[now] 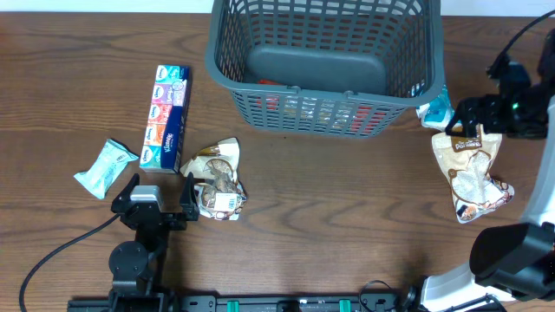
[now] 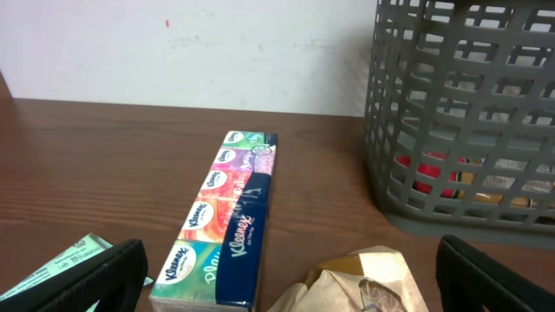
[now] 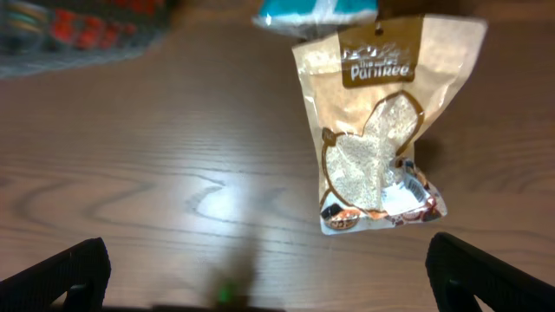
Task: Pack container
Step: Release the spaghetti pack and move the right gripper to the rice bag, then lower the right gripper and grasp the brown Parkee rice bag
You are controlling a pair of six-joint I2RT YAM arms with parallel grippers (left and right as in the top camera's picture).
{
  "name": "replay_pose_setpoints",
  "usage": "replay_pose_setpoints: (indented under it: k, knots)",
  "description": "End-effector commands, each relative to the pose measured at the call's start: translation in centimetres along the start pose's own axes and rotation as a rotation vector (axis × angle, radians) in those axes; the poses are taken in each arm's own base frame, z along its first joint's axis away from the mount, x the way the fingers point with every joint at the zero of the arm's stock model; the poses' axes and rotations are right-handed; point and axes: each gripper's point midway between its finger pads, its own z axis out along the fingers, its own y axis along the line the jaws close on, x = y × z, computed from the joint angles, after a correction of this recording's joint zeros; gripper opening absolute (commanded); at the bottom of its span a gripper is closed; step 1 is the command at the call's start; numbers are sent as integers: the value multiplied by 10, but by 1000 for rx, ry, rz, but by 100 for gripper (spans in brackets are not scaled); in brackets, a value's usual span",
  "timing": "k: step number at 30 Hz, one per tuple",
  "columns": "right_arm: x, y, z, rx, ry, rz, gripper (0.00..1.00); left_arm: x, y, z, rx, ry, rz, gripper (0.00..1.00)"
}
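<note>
left tool (image 2: 295,277): fingers spread wide, nothing between them, well above the desk (image 2: 104,147).
- dead ahead, slightly left of centre: Kleenex tissue multipack (image 2: 230,221), lying flat with its long axis running away from the tool
- by the left finger: green wipes packet (image 2: 61,260). Only a corner shows in the wrist view. Overhead puts it off to the tool's left, apart from the multipack
- just ahead of the right finger: crumpled snack pouch (image 1: 217,179), brown and white. It's just beside that finger, can't tell if they touch. Its far corner sits just beside the multipack's near end

container (image 2: 460,104): ahead and to the right of the left tool, well apart from it, upright on the desk. Dark grey lattice basket. Red and yellow packaging (image 2: 425,173) shows through the lower slots, can't identify the items.

right tool (image 3: 270,277): fingers also spread wide, empty, up off the desk. Its wrist view is blurred.
- ahead, right of its centre line: tan window pouch (image 3: 381,121), flat on the desk, printed header end pointing away from the tool. Overhead shows the tool covering part of that header end
- just past the header end: teal packet (image 3: 316,10), cut off by the frame edge
- the container is ahead-left of this tool, just a blurred corner in the wrist view. In the overhead view the teal packet sits just beside the container corner nearest this tool
</note>
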Motion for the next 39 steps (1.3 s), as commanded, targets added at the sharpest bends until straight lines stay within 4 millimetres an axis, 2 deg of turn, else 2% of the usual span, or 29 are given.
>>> replay_pose_setpoints:
  k: [1,7,13,17,23,26,30,39]
  knots:
    - [16,-16,24,77,93,-1,99,16,-6,0,39,53,-6,99]
    - [25,-35,53,81,106,18,99,16,-6,0,39,53,-6,99]
    - [15,-25,68,-71,13,-105,99,16,-6,0,38,53,-7,99]
    - [11,-27,74,-71,-11,-131,99,16,-6,0,39,53,-6,99]
    - [2,-29,78,-54,-48,-273,99,16,-6,0,39,53,-6,99]
    - [-3,-38,79,-7,-60,-312,99,16,-6,0,39,53,-6,99]
    - [1,-59,85,60,-17,-291,99,16,-6,0,39,53,-6,99]
    - [10,-92,126,32,44,-181,99,16,-6,0,38,53,-6,99]
